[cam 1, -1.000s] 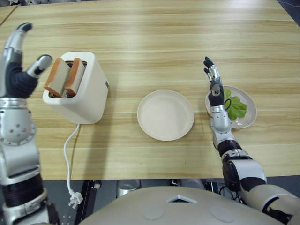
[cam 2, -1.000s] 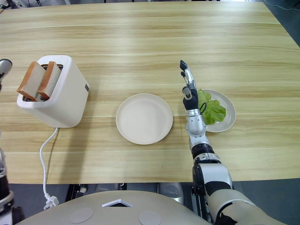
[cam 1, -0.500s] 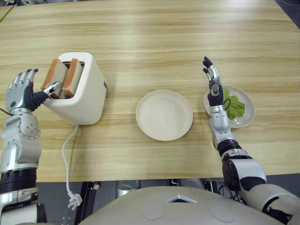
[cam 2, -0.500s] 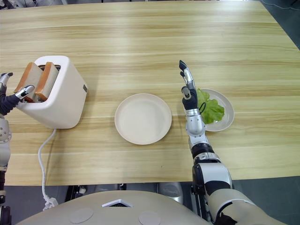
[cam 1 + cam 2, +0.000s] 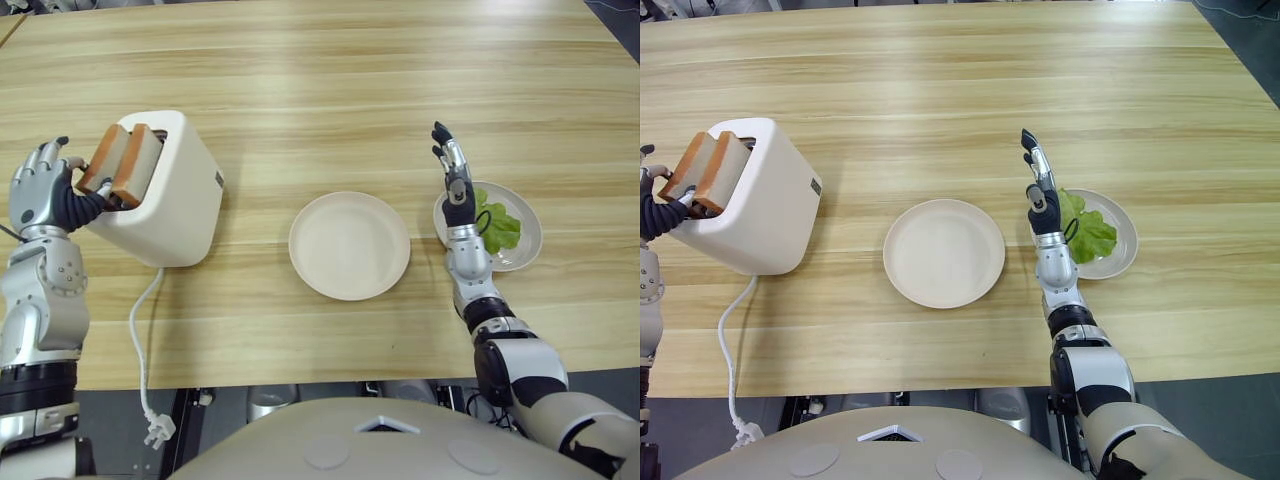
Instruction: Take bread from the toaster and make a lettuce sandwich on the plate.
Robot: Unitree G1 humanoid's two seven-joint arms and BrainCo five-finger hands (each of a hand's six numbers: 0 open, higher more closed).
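A white toaster (image 5: pixel 178 198) stands at the table's left with two browned bread slices (image 5: pixel 135 166) sticking out of its slots. My left hand (image 5: pixel 40 192) is at the toaster's left end, fingers curled round the outer slice (image 5: pixel 102 158), thumb pressed against its inner face. An empty cream plate (image 5: pixel 349 246) lies in the middle. Right of it, a green lettuce leaf (image 5: pixel 502 226) lies in a small dish (image 5: pixel 531 243). My right hand (image 5: pixel 456 180) stands edge-up between plate and dish, fingers straight, holding nothing.
The toaster's white cord (image 5: pixel 139 330) runs toward me over the table's front edge, its plug (image 5: pixel 157 431) hanging below. Bare wooden tabletop (image 5: pixel 330 90) stretches behind the toaster, plate and dish.
My left hand came down from above the table to the toaster and closed on the outer slice. The toaster shifted slightly left. The right hand kept still.
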